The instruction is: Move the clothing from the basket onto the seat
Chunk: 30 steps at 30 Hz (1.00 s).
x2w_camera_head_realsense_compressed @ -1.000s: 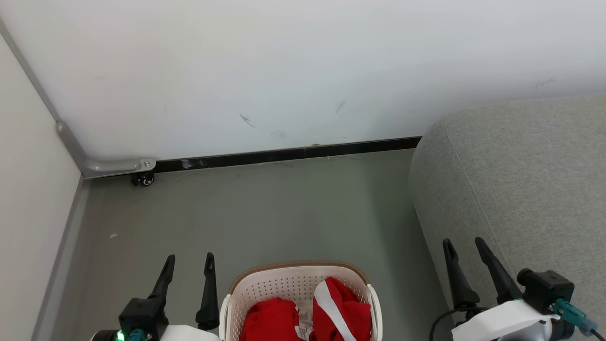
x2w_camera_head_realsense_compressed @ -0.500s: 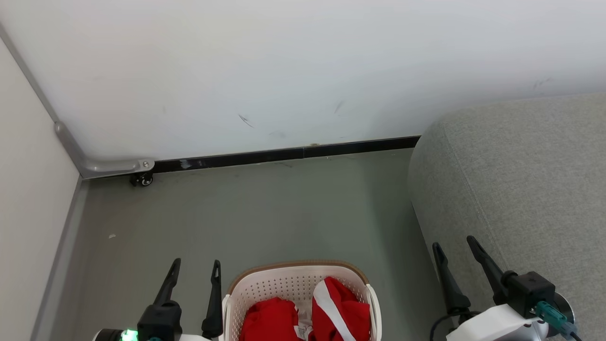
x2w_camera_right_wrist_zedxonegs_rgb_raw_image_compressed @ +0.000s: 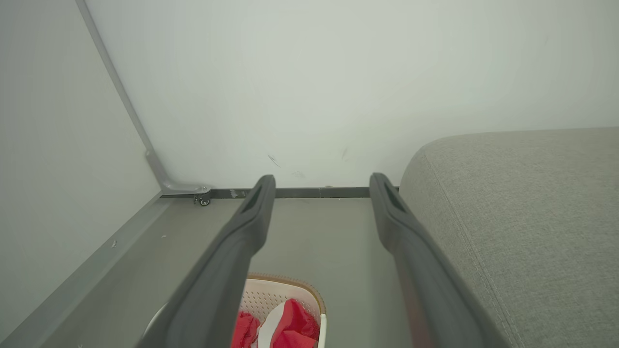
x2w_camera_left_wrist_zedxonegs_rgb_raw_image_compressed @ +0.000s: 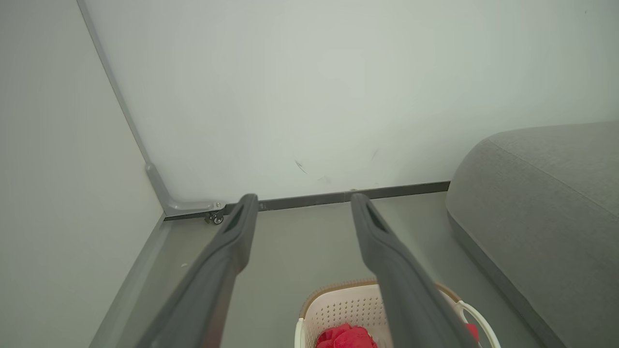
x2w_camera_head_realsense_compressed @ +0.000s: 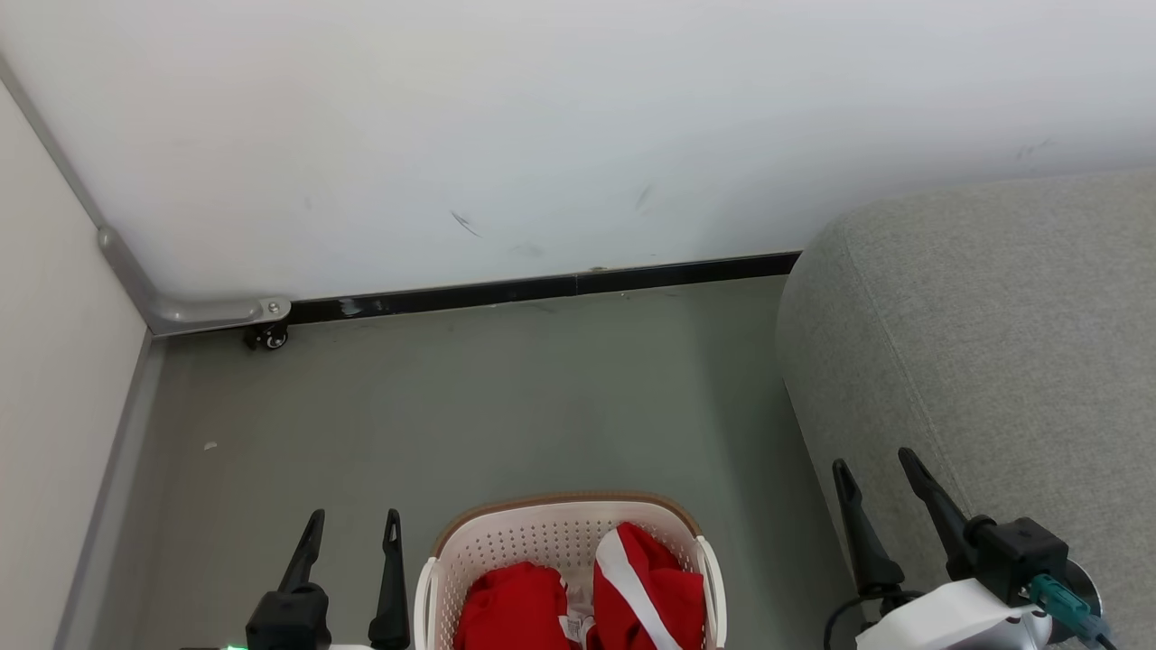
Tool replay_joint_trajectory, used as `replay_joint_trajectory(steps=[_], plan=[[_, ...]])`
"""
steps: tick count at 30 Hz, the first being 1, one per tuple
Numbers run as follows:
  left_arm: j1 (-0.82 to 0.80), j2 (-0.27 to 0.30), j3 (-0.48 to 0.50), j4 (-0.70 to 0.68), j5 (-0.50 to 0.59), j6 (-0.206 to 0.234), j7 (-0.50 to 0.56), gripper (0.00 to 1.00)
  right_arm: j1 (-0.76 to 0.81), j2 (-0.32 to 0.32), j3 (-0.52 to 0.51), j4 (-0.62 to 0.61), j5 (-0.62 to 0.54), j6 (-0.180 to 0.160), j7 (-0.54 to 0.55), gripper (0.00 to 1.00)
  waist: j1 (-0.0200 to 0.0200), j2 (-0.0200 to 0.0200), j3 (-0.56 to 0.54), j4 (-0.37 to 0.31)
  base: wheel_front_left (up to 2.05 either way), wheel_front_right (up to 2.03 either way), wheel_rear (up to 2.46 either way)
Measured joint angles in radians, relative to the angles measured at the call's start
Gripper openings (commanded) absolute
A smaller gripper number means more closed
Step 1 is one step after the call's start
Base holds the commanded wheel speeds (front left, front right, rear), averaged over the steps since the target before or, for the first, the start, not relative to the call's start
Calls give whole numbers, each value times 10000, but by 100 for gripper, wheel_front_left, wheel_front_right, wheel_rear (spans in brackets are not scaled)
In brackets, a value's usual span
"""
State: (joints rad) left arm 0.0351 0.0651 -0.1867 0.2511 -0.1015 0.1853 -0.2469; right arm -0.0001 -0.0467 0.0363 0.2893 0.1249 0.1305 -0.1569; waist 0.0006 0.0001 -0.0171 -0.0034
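In basket on floor: red clothing bunched; left claw, right claw spread, empty.

L gripper sits at lower left of head view, fingers pointing up, nearly parallel, jaws apart w/ nothing between. R gripper sits at lower right, a bit higher, fingers leaning slightly to the left, also spread and empty. Below it the white R wrist shows, w/ a teal connector on its side.
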Motion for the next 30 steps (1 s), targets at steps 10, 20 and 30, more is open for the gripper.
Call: replay_joint_trajectory(steps=[10,20,30], plan=[[-11,0,-8,8,19,0,-2,100,0,0,-6,-2,144,0,-6,100,-1,0,95,-9,0,0,0],[-69,65,-67,10,105,-25,-2,100,-1,2,-13,-15,146,0,-15,100,-2,0,240,-19,0,0,0],[-476,236,-255,48,255,-201,-2,100,-3,17,-180,-222,144,0,-107,100,-2,0,508,-74,0,0,0]])
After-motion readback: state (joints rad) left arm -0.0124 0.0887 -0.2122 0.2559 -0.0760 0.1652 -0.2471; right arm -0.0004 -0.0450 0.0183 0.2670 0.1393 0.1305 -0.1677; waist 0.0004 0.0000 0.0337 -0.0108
